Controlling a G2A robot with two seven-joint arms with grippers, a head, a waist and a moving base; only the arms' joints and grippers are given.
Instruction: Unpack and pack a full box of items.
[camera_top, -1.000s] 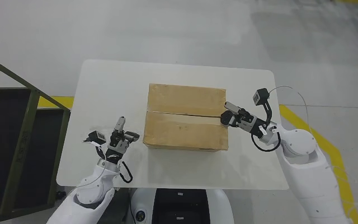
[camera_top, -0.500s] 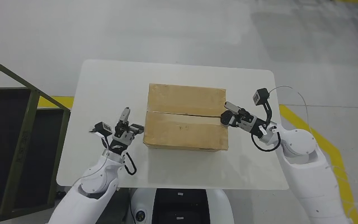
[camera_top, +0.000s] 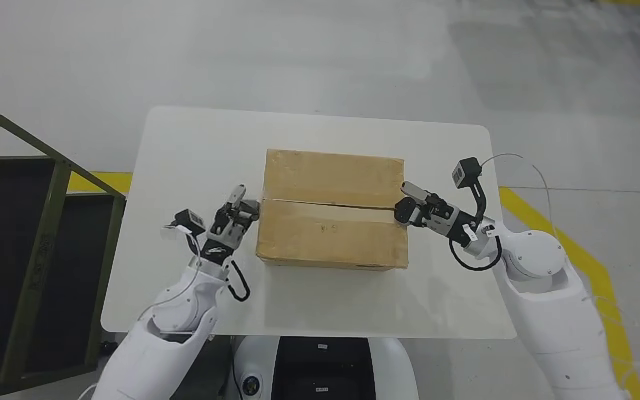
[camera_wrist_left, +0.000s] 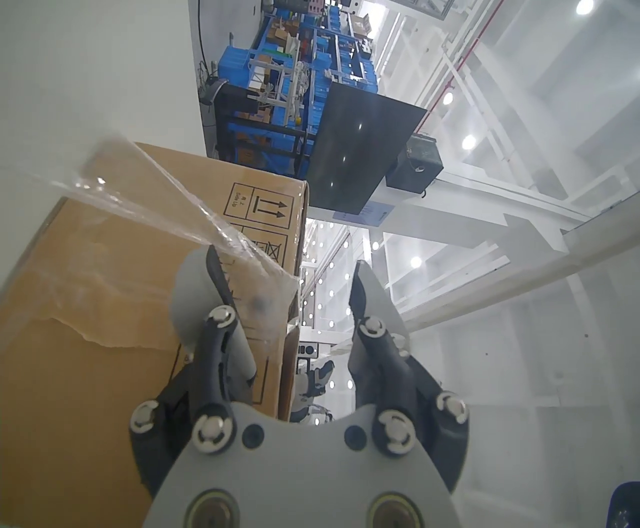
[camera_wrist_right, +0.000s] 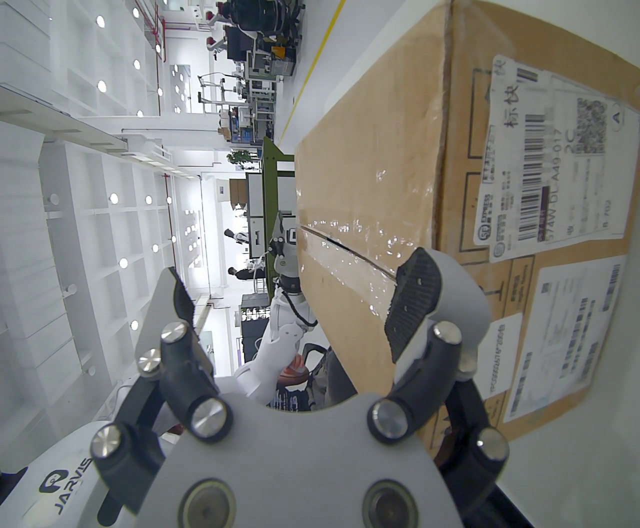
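While its jaws stand wide apart and grip nothing, the left gripper (camera_top: 243, 205) sits just beside the left end of the box (camera_top: 330, 205), level with the seam (camera_top: 330, 203) between the two shut top flaps. In the left wrist view one finger (camera_wrist_left: 220, 295) lies close against that end of the cardboard, where a loose strip of clear tape (camera_wrist_left: 165, 195) stands off the corner; whether the finger touches the strip I cannot tell. The right gripper (camera_top: 402, 200) is likewise spread open with nothing held, at the opposite end of the box by the seam. Its ribbed pad (camera_wrist_right: 415, 300) sits near the edge where the taped top meets the end carrying the paper labels (camera_wrist_right: 550, 150). The box rests shut in the middle of the white table (camera_top: 200, 150)
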